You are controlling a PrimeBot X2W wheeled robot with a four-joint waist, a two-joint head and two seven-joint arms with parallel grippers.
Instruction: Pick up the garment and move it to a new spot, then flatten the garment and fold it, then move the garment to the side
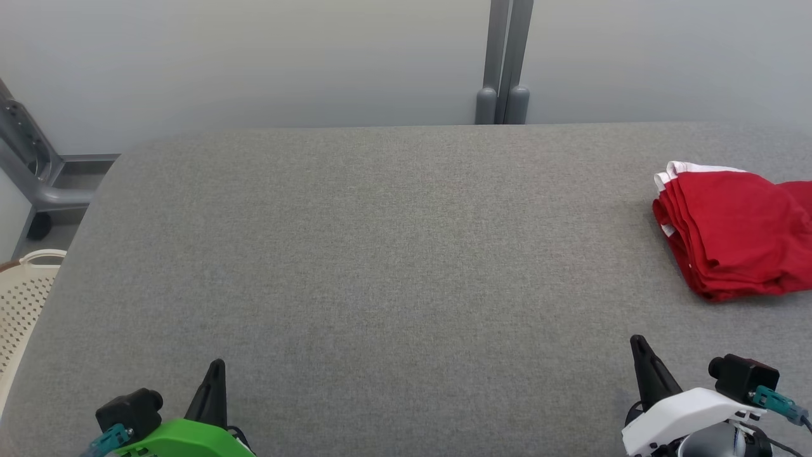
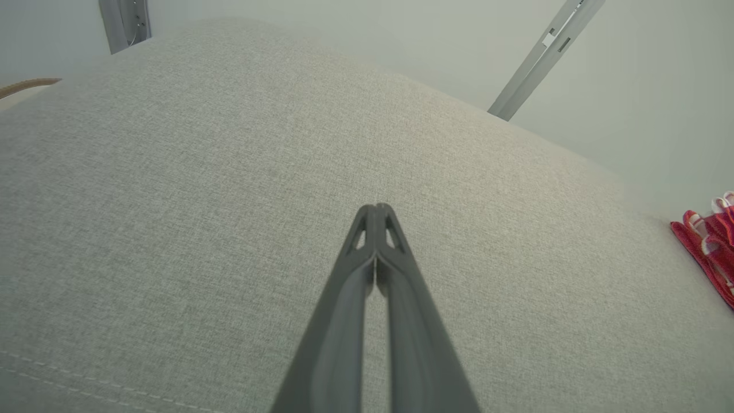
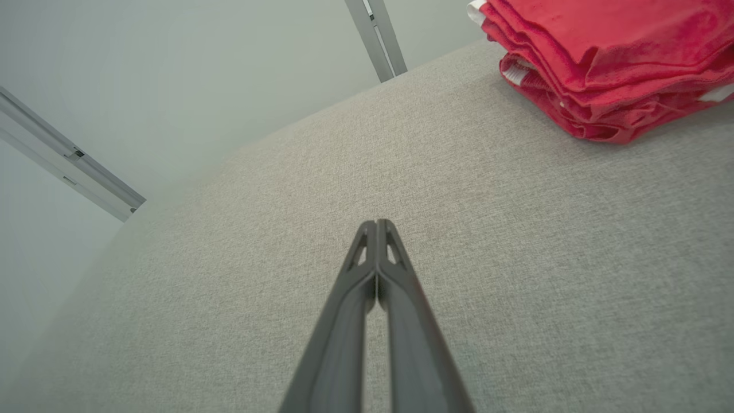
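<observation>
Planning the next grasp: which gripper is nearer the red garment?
Right. The right gripper, shut, sits near the folded red garment at the right side of the table, not touching it. The left gripper, also shut, is far across the table.

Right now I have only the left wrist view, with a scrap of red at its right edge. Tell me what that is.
Observer: It is a red garment with white trim, folded into a stack of layers. It lies at the right side of the grey table.
Operator: Report the right gripper.
Observer: The right gripper is shut on nothing. It is nearer the robot than the garment and apart from it.
Operator: Say what stands off the table's left.
Observer: A cream perforated basket stands beside the table's left edge.
</observation>
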